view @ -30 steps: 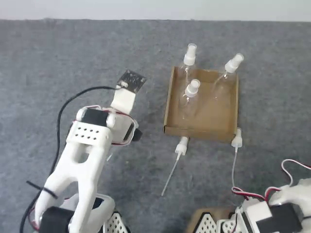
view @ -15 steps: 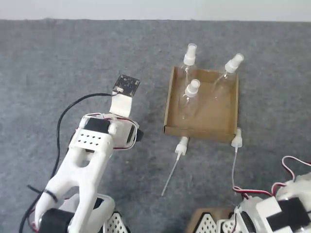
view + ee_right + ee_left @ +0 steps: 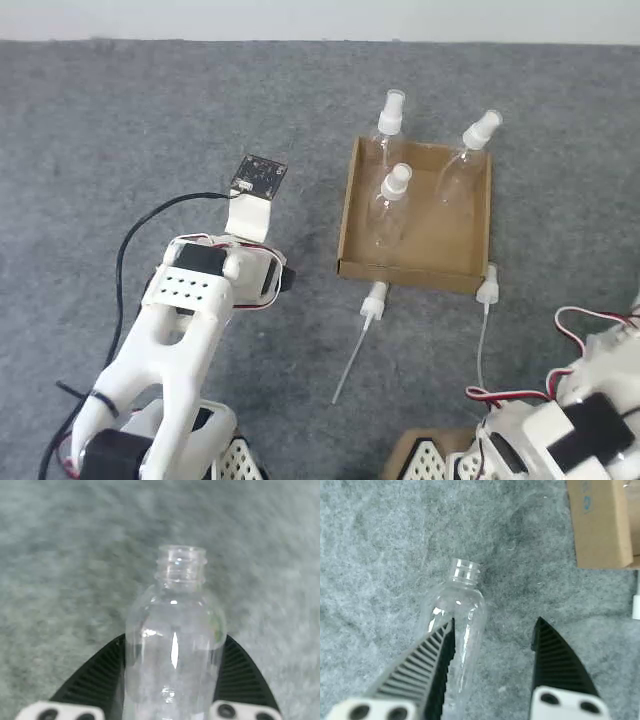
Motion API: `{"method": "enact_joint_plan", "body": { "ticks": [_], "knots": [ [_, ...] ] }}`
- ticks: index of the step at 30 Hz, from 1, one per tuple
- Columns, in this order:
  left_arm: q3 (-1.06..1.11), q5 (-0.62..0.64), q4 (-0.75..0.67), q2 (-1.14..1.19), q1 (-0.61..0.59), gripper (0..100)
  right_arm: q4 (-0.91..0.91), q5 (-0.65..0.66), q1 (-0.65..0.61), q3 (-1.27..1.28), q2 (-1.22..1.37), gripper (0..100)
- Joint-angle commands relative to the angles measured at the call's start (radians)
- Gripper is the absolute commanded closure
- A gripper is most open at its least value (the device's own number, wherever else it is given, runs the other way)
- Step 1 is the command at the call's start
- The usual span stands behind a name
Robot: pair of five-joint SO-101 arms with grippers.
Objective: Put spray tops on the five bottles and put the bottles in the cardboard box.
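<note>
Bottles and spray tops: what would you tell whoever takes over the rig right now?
Left tool open above a bare bottle on the mat.
Right tool shut on the held bottle, also without a top.
Done: three topped bottles are in the cardboard box.
Left: two loose spray tops lie on the mat by the box's near wall. Fit them on the two topless bottles, then box both.
</note>
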Motion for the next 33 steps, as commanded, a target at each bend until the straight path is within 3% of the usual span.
{"method": "enact_joint_plan", "body": {
  "ticks": [1,14,20,24,28,33],
  "knots": [
    [-0.002,0.012,-0.018,-0.032,0.003,77,-0.007,0.087,-0.076,-0.012,-0.008,84.3],
    [0.024,0.008,-0.064,-0.034,0.003,77,-0.002,0.250,-0.243,-0.035,-0.008,84.4],
    [0.022,0.006,-0.061,-0.041,-0.005,77,0.005,0.236,-0.265,-0.057,-0.007,84.4],
    [0.012,-0.029,-0.060,-0.041,-0.025,77,0.093,0.150,-0.265,-0.152,0.002,84.4],
    [-0.090,-0.077,0.009,-0.029,-0.121,77,0.150,0.123,-0.286,-0.219,0.002,84.0],
    [-0.213,-0.123,0.126,-0.029,-0.140,77,0.153,0.161,-0.298,-0.221,0.004,83.9]
  ]
}}
